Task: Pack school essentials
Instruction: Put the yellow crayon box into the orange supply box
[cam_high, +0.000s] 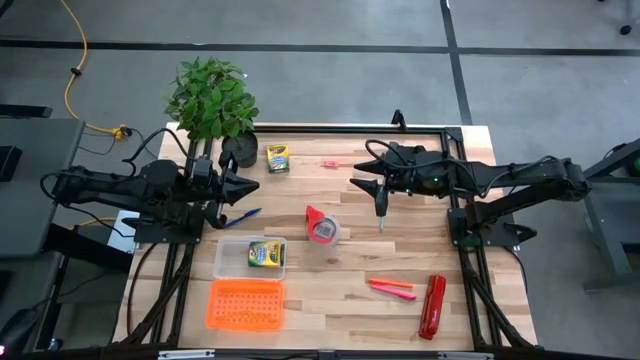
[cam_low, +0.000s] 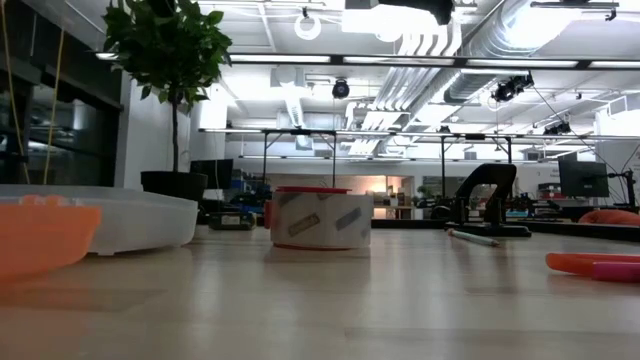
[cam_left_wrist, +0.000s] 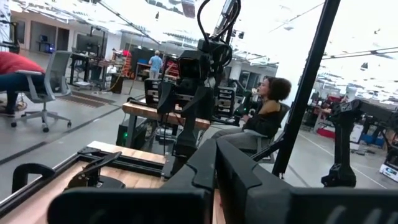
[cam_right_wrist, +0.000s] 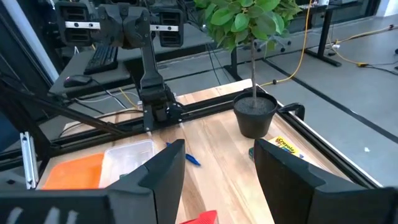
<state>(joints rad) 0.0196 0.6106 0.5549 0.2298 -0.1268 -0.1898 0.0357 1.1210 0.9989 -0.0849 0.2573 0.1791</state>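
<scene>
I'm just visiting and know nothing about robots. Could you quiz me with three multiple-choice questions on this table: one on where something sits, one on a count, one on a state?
1. Where is one crayon box?
A. In the clear bin
B. On the orange lid
C. Under the plant

2. How many crayon boxes show?
A. One
B. Two
C. Four

3. How are the right gripper's fingers?
A. Shut
B. Apart, empty
C. Holding tape

Answers: 1 A, it lies inside the bin. 2 B, the second sits beside the plant pot. 3 B, a bare gap shows.
</scene>
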